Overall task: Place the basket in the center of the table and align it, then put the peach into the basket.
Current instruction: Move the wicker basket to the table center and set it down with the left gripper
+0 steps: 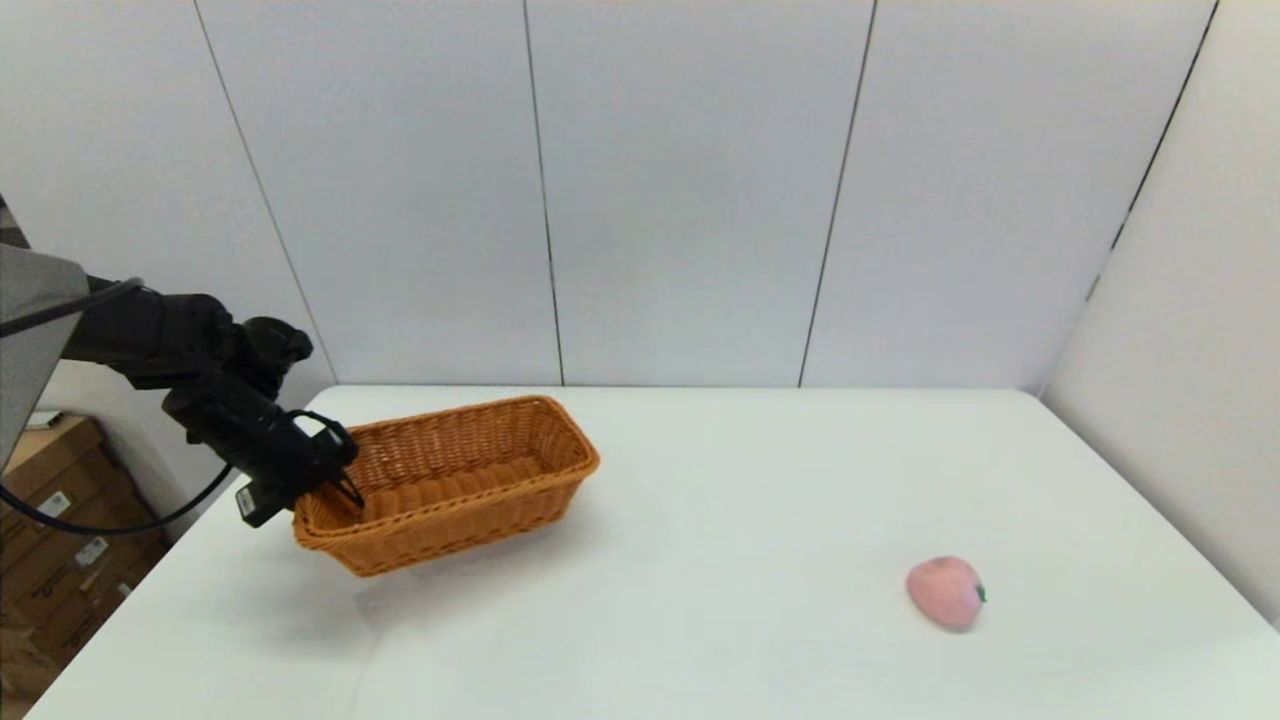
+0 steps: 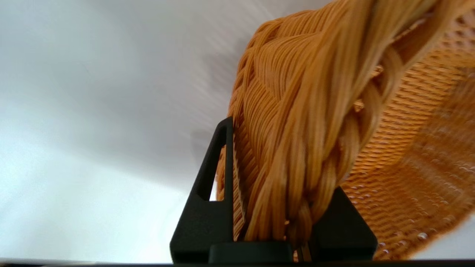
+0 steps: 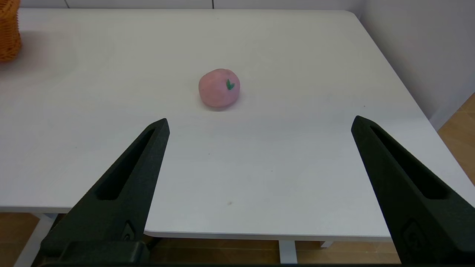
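Left end effector grips the wicker basket by its rim, peach lies far right

The left end effector (image 1: 335,480) sits at the far left of the white tabletop (image 1: 700,560), clenched on the braided rim at the left short end of the orange-brown wicker basket (image 1: 450,485). In the left wrist view one black finger (image 2: 211,200) presses the outside of the weave and the other stands on the inner side, with the thick braid of the basket (image 2: 304,111) clamped between them. The basket is tilted, its gripped left end and near side raised off the surface, with a shadow beneath it; whether its far right end touches the tabletop cannot be told. It lies left of the middle of the tabletop, its long axis running from near left to far right.

The pale-pink peach (image 1: 945,592) rests on the tabletop near the right side, well apart from the basket, its small green stem turned to the right.

The right end effector (image 3: 259,126) hangs near the tabletop's front edge, its two black fingers spread wide and holding nothing, with the peach (image 3: 219,88) beyond them on the bare tabletop (image 3: 259,178)
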`<act>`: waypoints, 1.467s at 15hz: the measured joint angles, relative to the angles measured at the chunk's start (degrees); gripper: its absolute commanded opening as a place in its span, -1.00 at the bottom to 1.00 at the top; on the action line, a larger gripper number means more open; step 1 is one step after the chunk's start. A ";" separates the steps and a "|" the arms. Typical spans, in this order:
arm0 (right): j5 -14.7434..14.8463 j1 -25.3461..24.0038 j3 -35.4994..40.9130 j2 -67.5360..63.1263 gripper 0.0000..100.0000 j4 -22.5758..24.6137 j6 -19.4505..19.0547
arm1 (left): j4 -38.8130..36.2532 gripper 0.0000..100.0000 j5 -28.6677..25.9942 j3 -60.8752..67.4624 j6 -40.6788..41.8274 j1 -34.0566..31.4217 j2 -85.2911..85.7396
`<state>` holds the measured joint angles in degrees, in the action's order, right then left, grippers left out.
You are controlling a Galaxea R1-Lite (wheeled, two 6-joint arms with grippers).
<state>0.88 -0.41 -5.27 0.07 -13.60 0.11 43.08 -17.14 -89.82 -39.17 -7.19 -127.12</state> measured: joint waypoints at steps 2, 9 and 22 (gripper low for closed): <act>-0.02 0.00 0.00 0.00 1.00 -0.01 -0.01 | 0.55 -1.00 -3.55 -0.30 1.30 1.24 1.82; 0.00 0.00 -0.02 0.00 1.00 -0.04 -0.01 | 1.68 -1.00 -3.97 -0.37 0.12 16.45 6.12; 0.00 0.00 -0.05 0.00 1.00 0.02 0.00 | -0.69 1.00 1.40 -9.90 -6.03 36.57 -8.00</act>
<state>0.88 -0.41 -5.32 0.07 -13.58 0.11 42.39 -15.74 -99.72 -45.20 29.38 -135.12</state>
